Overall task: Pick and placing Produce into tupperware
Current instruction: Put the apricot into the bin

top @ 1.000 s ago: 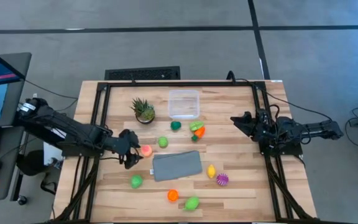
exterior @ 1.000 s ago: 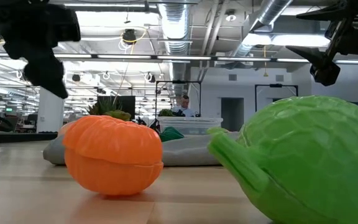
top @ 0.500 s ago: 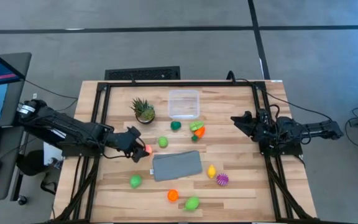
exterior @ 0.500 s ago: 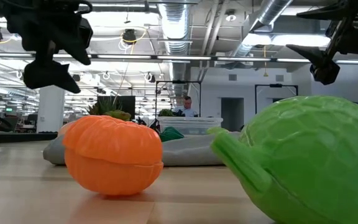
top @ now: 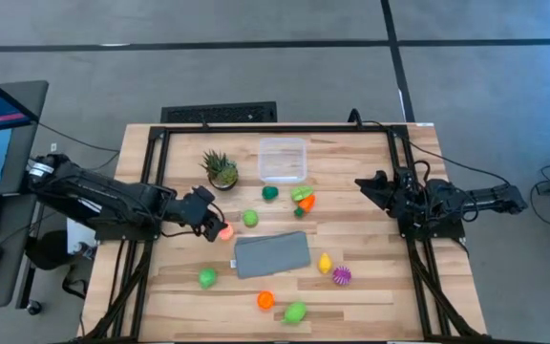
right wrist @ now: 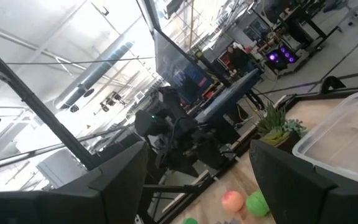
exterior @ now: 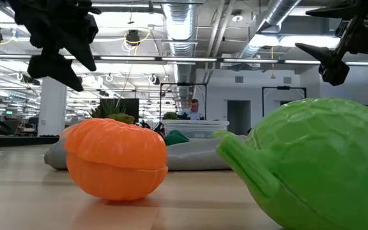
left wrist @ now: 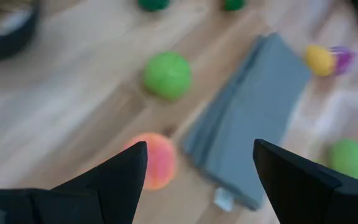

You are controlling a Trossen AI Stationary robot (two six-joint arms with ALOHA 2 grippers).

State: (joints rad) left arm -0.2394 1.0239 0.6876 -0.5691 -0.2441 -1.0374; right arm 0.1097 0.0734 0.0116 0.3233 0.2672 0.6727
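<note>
Since a second ago the left gripper (top: 212,218) has swung from just in front of the pink fruit (top: 224,230) round to its left-rear side and has risen, while the right arm and every toy have kept their places. Taking the grey cloth (top: 272,254) as the landmark and working from the near edge outward: in front of it lie the orange pumpkin-like toy (top: 265,300) and a green leafy one (top: 295,311), with another green piece (top: 208,278) off its front-left corner, all untouched because the arm is busy elsewhere. Just right of the cloth sit the yellow fruit (top: 325,263) and the spiky purple one (top: 341,276). At the cloth's left-rear corner is the pink fruit, and the left gripper hangs just above and beside it; the wrist view shows its fingers (left wrist: 114,177) spread apart with nothing between them and the fruit (left wrist: 154,158) lying on the wood beyond, so I judge this a lining-up for a grasp. Behind the cloth come a green ball (top: 250,218), a dark green piece (top: 270,193) and an orange-and-green pair (top: 304,199). Farther back stand the potted plant (top: 221,169) and the tupperware (top: 283,159), apparently empty, awaiting produce. Well right of the cloth, the right gripper (top: 365,184) waits raised, fingers apart and empty.
</note>
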